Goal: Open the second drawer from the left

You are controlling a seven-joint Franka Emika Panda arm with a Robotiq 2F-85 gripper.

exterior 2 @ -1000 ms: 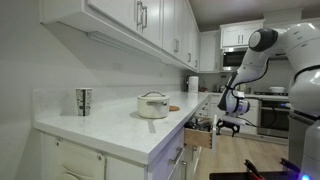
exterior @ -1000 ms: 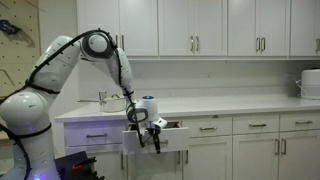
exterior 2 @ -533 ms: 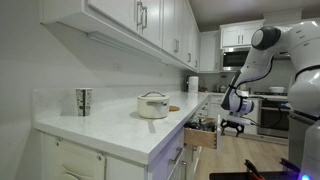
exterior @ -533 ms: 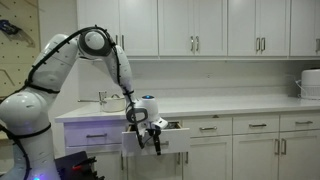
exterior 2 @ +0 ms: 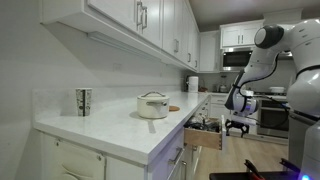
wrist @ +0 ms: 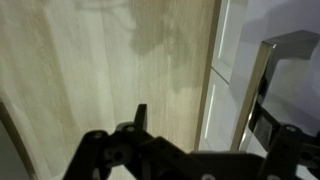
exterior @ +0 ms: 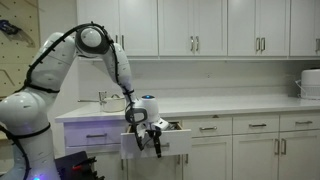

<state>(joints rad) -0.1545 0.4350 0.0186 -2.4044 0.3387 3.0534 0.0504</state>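
The second drawer from the left point(exterior: 165, 139) is a shallow white drawer, pulled partly out of the lower cabinets; it also shows in an exterior view point(exterior 2: 206, 137). My gripper point(exterior: 153, 140) hangs at the drawer's front point(exterior 2: 234, 122). In the wrist view its dark fingers point(wrist: 200, 128) stand apart over the wood floor. The silver bar handle point(wrist: 255, 95) lies between them, close against one finger. The white drawer front point(wrist: 222, 60) runs beside the handle.
A white countertop point(exterior: 230, 104) runs above the drawers, with a sink tap point(exterior: 103, 97). A white pot point(exterior 2: 153, 105) and a patterned cup point(exterior 2: 84, 101) stand on the counter. Neighbouring drawers point(exterior: 208, 127) are closed. Upper cabinets point(exterior: 190, 25) hang above.
The drawer has slid a little further out of the cabinet, and my gripper has moved out with it.
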